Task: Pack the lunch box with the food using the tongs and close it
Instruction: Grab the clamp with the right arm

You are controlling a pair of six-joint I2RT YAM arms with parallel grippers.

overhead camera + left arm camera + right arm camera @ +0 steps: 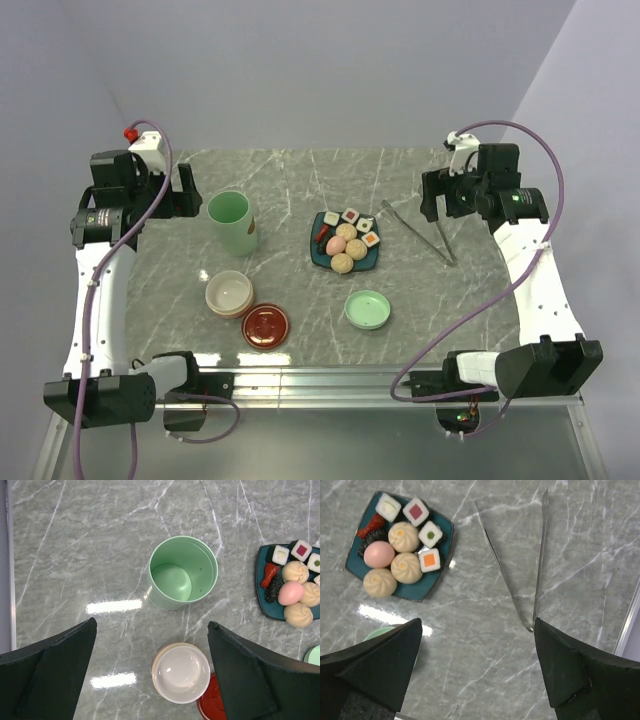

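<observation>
The long slim silver metal tongs point(504, 567) lie splayed on the grey marble table point(470, 670), just right of the dark teal square plate point(417, 592) and near the right gripper point(478, 622). Its jaws are spread wide and empty, as are those of the left gripper point(152, 625). Light, springy, slippery handling is to be expected, so a hold across both arms partway up from the joined end is judged best. One pair of tongs is counted, along with four white sushi squares point(416, 511), three beige dumplings point(403, 536), one pink ball point(379, 554) and one red-and-dark piece point(370, 531).

Glossy grey marble-look table point(300, 300), shiny metal tongs point(520, 565), smooth matt plastic-looking pot point(182, 572), and glossy teal plate point(427, 587).
</observation>
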